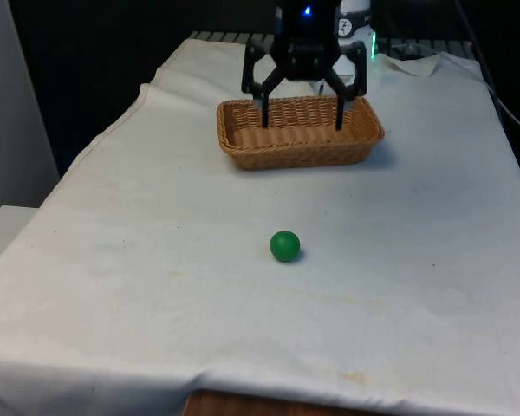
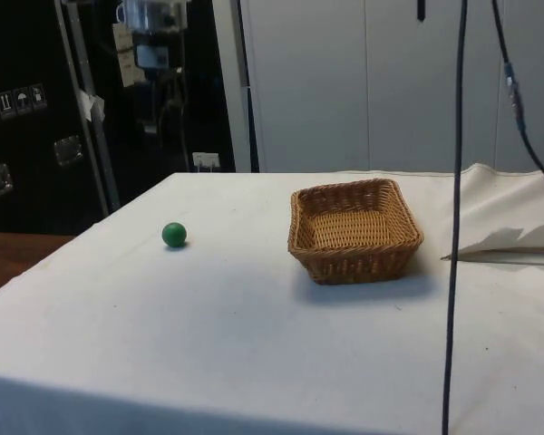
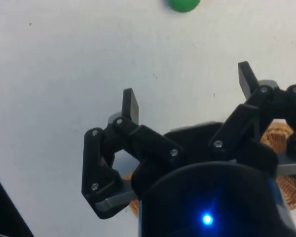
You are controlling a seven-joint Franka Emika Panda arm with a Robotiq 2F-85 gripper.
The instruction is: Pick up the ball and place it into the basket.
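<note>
The claw (image 1: 303, 111) is spread wide and holds nothing; it hangs above the cloth near the ball, its fingertips (image 1: 264, 115) in front of the basket's far rim in the front view. The ball (image 1: 284, 246) is small, round, plain green. It rests on the white-clothed surface (image 1: 156, 260), well apart from the basket, on the side away from the robot. In the wrist view the ball (image 3: 183, 4) is cut off by the frame edge, and the claw body hides most of the basket (image 3: 286, 163).

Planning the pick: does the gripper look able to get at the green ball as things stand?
Probably yes. The gripper hangs open over the cloth near the ball, and the green ball lies alone on bare cloth, apart from the basket.
</note>
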